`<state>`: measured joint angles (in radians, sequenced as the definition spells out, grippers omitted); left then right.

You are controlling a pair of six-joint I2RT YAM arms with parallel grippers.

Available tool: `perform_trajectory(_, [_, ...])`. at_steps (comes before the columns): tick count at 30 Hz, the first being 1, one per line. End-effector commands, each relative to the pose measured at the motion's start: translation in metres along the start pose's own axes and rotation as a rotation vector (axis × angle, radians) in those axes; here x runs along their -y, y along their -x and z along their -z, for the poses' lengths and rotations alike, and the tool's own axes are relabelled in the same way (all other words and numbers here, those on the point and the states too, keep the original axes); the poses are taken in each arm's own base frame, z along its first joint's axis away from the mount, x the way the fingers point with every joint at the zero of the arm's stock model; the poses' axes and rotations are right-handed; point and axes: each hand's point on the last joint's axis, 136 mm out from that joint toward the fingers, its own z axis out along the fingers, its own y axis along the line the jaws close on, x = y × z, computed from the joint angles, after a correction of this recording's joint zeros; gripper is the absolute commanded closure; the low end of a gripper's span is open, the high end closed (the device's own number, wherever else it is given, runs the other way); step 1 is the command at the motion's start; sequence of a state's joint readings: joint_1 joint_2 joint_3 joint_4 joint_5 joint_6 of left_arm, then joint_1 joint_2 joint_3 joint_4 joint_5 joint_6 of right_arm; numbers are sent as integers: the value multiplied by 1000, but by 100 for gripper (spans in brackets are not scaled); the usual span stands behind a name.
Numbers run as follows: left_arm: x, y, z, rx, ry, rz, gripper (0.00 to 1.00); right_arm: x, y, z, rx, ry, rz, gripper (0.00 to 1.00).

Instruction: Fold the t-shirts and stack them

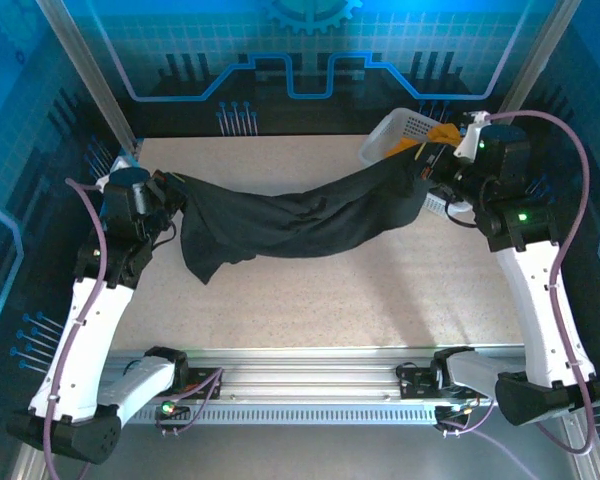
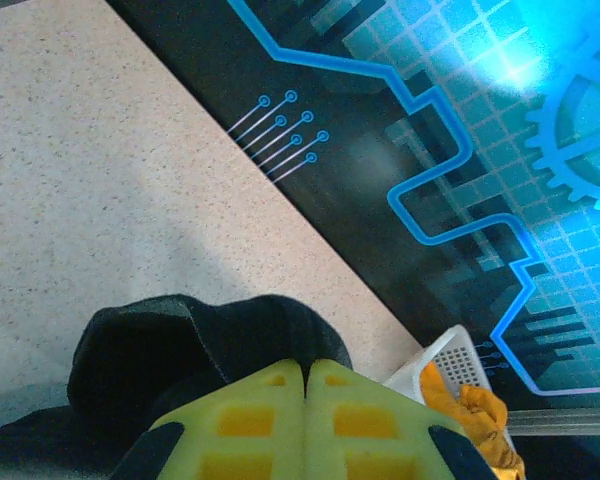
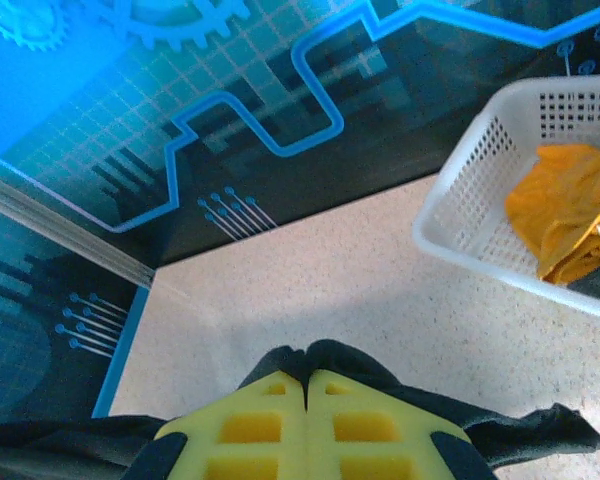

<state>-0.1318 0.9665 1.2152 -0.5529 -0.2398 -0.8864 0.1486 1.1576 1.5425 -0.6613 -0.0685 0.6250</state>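
**Holding one black t-shirt stretched between two grippers**

Hanging between the two arms, the one black t-shirt [image 1: 290, 220] sags in a twisted band above the table [image 1: 330, 310], with a loose flap drooping toward the left.

The left gripper [image 1: 170, 195] pinches its left end. In the left wrist view, its yellow fingers [image 2: 270, 420] are pressed together with black cloth bunched at their tips.

The right gripper [image 1: 425, 165] pinches the right end, its fingers [image 3: 360, 425] likewise closed on black cloth.

One white basket [image 1: 392, 130] sits at the far right corner of the table, just beside the right gripper. One orange t-shirt [image 3: 565, 215] lies crumpled inside it.
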Motion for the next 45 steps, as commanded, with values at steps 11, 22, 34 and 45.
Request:
perform_trajectory(11, [48,60,47,208,-152,4,100,-18,49,54,208,78,12,100])
perform_trajectory(22, [34,69,6,240,-4,-15,100,11,35,5,113,9,-50,100])
perform_trajectory(34, [-90,-19,-173,-228,327,17,50,124,-99,-156,-367,-252,-147,57])
perform_trajectory(45, [-242,-136,-20,-508,880,158,43,105,-186,-95,-508,-253,-99,41])
